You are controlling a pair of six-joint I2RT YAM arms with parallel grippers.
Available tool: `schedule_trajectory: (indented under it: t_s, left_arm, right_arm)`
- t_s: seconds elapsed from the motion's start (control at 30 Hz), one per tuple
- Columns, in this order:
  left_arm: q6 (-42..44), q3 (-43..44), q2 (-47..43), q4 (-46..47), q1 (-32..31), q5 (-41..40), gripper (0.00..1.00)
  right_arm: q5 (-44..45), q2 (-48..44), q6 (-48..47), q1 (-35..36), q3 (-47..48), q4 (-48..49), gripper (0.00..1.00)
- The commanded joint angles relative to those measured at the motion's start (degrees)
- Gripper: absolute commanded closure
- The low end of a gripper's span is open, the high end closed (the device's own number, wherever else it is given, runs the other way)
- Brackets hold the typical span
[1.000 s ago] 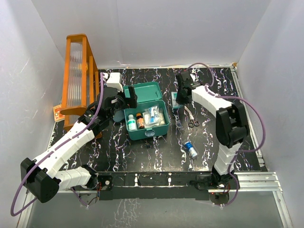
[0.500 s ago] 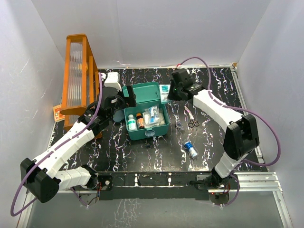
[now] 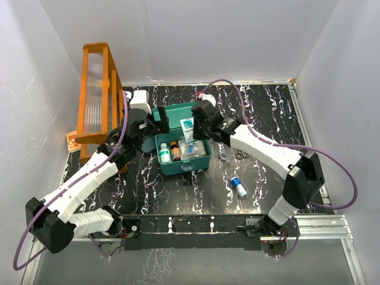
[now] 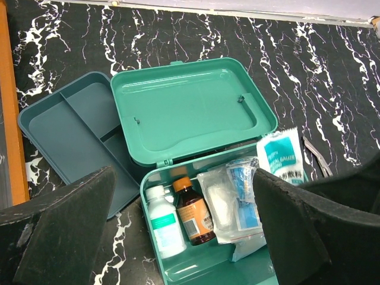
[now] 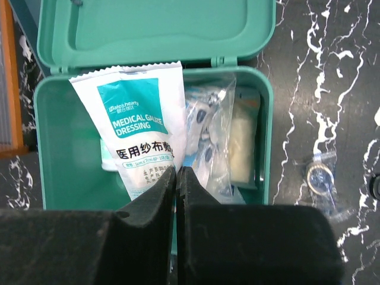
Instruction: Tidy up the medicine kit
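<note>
One teal-green medicine kit (image 3: 181, 155) stands open a little left of the middle of the black, white-veined surface (image 3: 178, 196), with its hinged lid (image 4: 187, 110) thrown back toward the far side. Inside, along the kit's left wall, a white bottle (image 3: 164, 155) lies beside a brown bottle with an orange cap (image 3: 175, 151). Clear bags of wrapped supplies (image 3: 195, 148) fill the right part.

Over the rear of the open box hangs a white-and-teal gauze dressing packet (image 5: 139, 130), printed "MEDICAL GAUZE DRESSING". The right end effector (image 5: 177, 172) is clenched on this packet's lower edge, fingers pressed together. Whether the packet touches the contents below cannot be told.

The left end effector (image 3: 159, 122) hovers at the kit's left rear corner, fully released and holding nothing. In the left wrist view its two dark fingers (image 4: 65, 231) frame the box.

Just left of the lid lies a flat, darker blue-teal divided tray (image 4: 71, 136), its right edge overlapped by the lid. A tall orange rack (image 3: 98, 95) stands at the left border of the surface.

Right of the kit, a small clear packet holding a round item (image 5: 320, 178) lies just beside the box wall. Scissors (image 3: 241, 155) lie next to it, and a small blue-and-white cylinder (image 3: 238, 186) lies nearer the arm bases.
</note>
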Motion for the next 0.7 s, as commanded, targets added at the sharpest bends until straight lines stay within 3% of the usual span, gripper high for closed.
schedule_trajectory:
  t_s: [0.0, 0.67]
  left_arm:
    - [-0.88, 0.85, -1.01, 0.39, 0.35, -1.28, 0.01]
    - [-2.01, -0.41, -2.04, -0.29, 0.30, -2.45, 0.01]
  right_arm:
    - [6.86, -4.56, -0.94, 2.52, -1.43, -2.99, 1.00]
    - [8.85, 0.29, 2.74, 4.23, -1.50, -4.16, 1.00]
